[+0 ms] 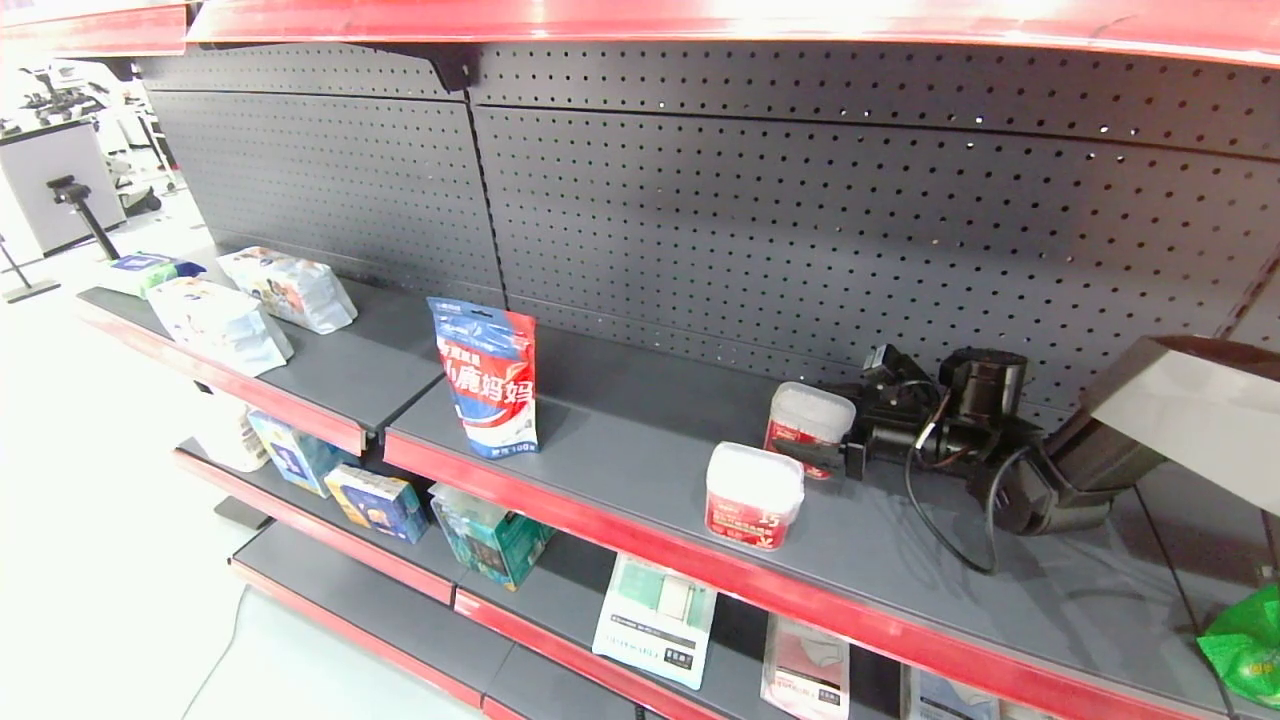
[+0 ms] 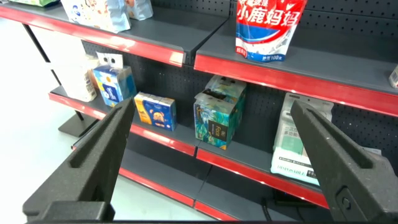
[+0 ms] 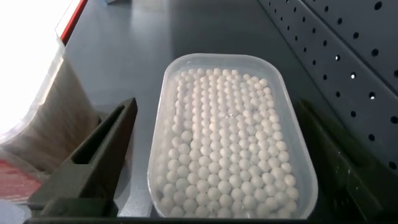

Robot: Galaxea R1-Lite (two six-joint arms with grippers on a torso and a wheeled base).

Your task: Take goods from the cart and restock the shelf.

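Note:
Two clear tubs with red labels stand on the dark shelf (image 1: 640, 450). One tub (image 1: 753, 495) is near the red front edge; the other tub (image 1: 808, 422) stands farther back. My right gripper (image 1: 838, 445) rests low on the shelf with a finger on each side of the back tub. In the right wrist view this tub (image 3: 230, 137) is full of white beads; both fingers (image 3: 93, 165) stand slightly off its sides, so the gripper is open. My left gripper (image 2: 211, 162) hangs open in front of the lower shelves, holding nothing.
A blue and red pouch (image 1: 487, 375) stands upright at the shelf's left end. White packs (image 1: 220, 325) lie on the adjoining shelf. Boxes (image 2: 217, 112) line the lower shelf. A green bag (image 1: 1245, 645) shows at the bottom right. The pegboard wall (image 1: 800, 220) closes the back.

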